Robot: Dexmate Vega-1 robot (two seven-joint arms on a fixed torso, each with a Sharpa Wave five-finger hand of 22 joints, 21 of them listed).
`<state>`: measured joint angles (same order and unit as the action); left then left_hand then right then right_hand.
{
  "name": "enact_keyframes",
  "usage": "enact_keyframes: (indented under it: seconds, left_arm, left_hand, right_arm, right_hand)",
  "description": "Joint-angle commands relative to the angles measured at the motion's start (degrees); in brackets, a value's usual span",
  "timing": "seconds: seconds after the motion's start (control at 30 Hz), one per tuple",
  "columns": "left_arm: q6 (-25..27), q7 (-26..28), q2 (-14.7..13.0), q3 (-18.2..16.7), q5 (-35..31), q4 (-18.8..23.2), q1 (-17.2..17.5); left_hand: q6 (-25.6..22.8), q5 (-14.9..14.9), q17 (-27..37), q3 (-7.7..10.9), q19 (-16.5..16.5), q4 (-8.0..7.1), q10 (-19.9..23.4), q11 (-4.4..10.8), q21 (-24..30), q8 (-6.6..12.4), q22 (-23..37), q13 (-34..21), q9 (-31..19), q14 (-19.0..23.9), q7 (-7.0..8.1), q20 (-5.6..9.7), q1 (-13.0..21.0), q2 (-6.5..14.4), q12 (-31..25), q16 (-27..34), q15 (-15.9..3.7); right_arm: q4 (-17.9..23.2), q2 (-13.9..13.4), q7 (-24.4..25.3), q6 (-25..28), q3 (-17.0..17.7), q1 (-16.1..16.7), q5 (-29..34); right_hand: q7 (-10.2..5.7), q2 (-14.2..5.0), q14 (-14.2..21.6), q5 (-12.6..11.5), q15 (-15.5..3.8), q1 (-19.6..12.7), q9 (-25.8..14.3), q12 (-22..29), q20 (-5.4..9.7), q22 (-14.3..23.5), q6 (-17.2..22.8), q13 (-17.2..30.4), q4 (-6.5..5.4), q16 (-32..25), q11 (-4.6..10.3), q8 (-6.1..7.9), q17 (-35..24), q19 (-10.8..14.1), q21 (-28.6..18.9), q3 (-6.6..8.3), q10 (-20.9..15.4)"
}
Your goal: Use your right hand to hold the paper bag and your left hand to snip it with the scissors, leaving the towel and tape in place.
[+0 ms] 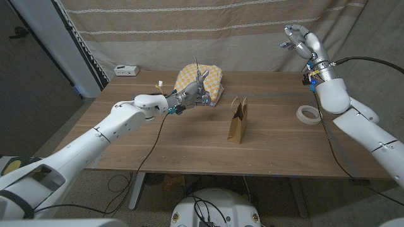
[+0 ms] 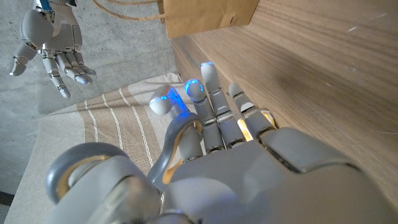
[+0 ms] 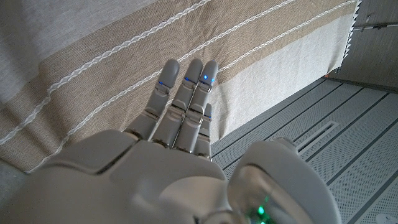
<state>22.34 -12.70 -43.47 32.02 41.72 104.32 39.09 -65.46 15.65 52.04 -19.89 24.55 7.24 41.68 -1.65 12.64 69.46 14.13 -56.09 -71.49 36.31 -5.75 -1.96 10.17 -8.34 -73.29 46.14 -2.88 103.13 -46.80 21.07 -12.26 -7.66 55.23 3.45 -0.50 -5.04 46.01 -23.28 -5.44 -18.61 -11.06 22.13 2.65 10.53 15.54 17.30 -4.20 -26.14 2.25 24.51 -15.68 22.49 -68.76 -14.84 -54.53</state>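
Near the middle of the wooden table [image 1: 189, 148] stands the paper bag [image 1: 238, 121], upright, brown, its two handles up. No hand of mine touches it.

My left hand [image 1: 194, 94] hangs above the table just in front of the yellow checked towel [image 1: 203, 78], which lies bunched near the far edge. A thin pointed thing, apparently the scissors [image 1: 197, 70], sticks up from this hand against the towel; it is too small in the head view for me to say how I hold it. In my left wrist view the fingers [image 2: 211, 93] reach out straight and close together, and a grey curved loop, perhaps a handle, sits against them beside the thumb. The bag's bottom edge shows beyond the fingertips there, apart from them. I cannot tell for sure whether this hand grips the scissors or only lies against them.

My right hand [image 1: 302, 41] is raised high, beyond the far right corner of the table, well apart from the bag. Its fingers [image 3: 186, 93] are stretched out, lying side by side, holding nothing; behind them I see a striped beige curtain [image 3: 93, 62]. This hand also shows in my left wrist view, fingers loosely spread.

The roll of tape [image 1: 308, 114] lies flat near the table's right edge, below my right forearm. A small white box [image 1: 126, 70] sits at the far left corner.
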Motion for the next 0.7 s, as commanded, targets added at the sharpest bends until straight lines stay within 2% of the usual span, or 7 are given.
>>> enact_keyframes:
  seconds: [0.03,0.33,0.67,0.7]
  left_arm:
    - [4.6,-1.1,-3.1,-0.5,1.9,3.0,0.3]
    - [6.1,0.2,-5.0,-1.6,2.8,5.6,1.4]
    - [7.2,0.8,-6.8,-2.7,4.1,7.5,2.8]
    - [7.2,0.8,-7.0,-2.7,4.1,7.7,2.9]
  left_hand:
    - [-2.4,-0.4,-0.1,-0.9,0.1,-1.24,0.5,-0.03,-0.3,21.36,0.0,1.0,-0.1,-0.2,-3.15,-0.29,-4.1,-2.6,0.5,-0.1,0.07]
    - [-2.6,-0.8,-0.6,-0.73,0.4,-1.21,1.7,-0.17,-0.3,21.5,-0.3,0.2,-0.1,0.3,-3.76,-0.04,-5.4,-2.5,-0.3,0.2,-0.01]
    - [-3.3,-0.8,-1.0,-0.5,0.4,-0.49,2.0,0.09,-0.4,21.5,-0.7,-0.4,-0.1,0.7,-3.97,0.17,-5.6,-2.3,-0.6,0.8,-0.12]
    - [-3.3,-0.8,-1.0,-0.5,0.4,-0.47,2.1,0.06,-0.4,21.5,-0.7,-0.5,-0.1,0.7,-3.97,0.23,-5.6,-2.3,-0.6,0.9,-0.03]
  right_arm:
    - [0.1,-0.4,-0.2,0.1,0.9,1.1,-0.7]
    - [0.6,-0.6,-0.6,0.6,1.2,2.1,-1.2]
    - [0.4,-1.3,-2.5,-0.3,0.7,2.3,-1.9]
    - [0.5,-1.4,-2.5,-0.2,0.6,2.3,-1.8]
  right_hand:
    - [0.32,0.17,-0.5,0.0,-5.53,0.7,-0.3,0.1,2.6,0.2,-0.1,0.2,-0.04,0.2,0.03,-0.34,0.1,-0.3,0.4,-0.66,0.3]
    - [0.33,0.4,-0.9,0.1,-5.49,1.0,-0.3,0.1,2.47,0.2,-0.2,0.3,0.01,0.5,0.39,-0.69,0.3,-0.5,0.6,-0.78,0.7]
    - [-0.12,1.02,-2.7,0.1,-5.12,1.1,-0.3,-0.2,1.71,0.2,-1.0,0.5,0.34,1.3,0.38,-1.6,0.6,-1.5,1.3,-0.98,2.1]
    - [-0.22,1.14,-3.7,0.0,-4.64,1.0,-0.3,-0.3,1.53,0.1,-1.3,0.5,0.51,1.7,0.43,-1.86,0.7,-1.8,1.5,-0.97,2.7]
